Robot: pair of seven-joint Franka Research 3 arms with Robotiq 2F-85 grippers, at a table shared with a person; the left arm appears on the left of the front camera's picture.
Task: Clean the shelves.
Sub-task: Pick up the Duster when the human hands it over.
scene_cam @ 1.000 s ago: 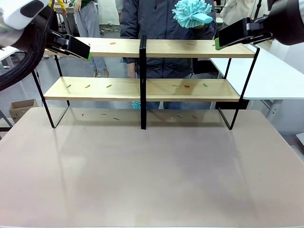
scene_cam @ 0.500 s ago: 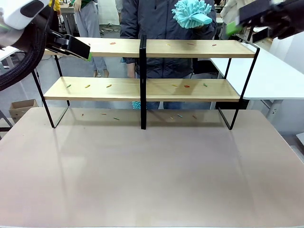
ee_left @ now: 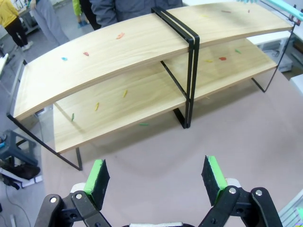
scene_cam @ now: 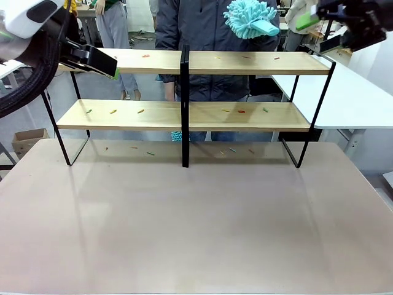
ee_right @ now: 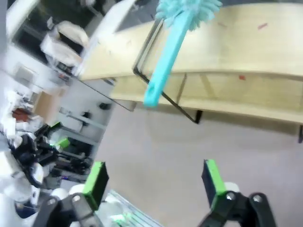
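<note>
Counting first: one set of shelves [scene_cam: 245,115], two long light-wood boards one above the other, one black centre upright, thin black legs at each end; it stands along the far edge of the desk [scene_cam: 196,233], spanning most of the width; one person [scene_cam: 202,24] stands just behind it, one teal duster [scene_cam: 249,17] held up above the right half of the upper board. Small coloured scraps [scene_cam: 140,111] dot the wood; six on the lower board in the front view, six on the upper board in the left wrist view, a few more on the desk under the rack. Two arms up high; the left arm [scene_cam: 31,24] hangs at the upper board's left end, left jaws spread wide, green pads well apart, nothing between them, touching nothing that I can see; the right arm [scene_cam: 368,18] is raised beyond the right end of the rack, right jaws released and gaping, empty too, with the duster's handle apart from them in the right wrist view.
</note>
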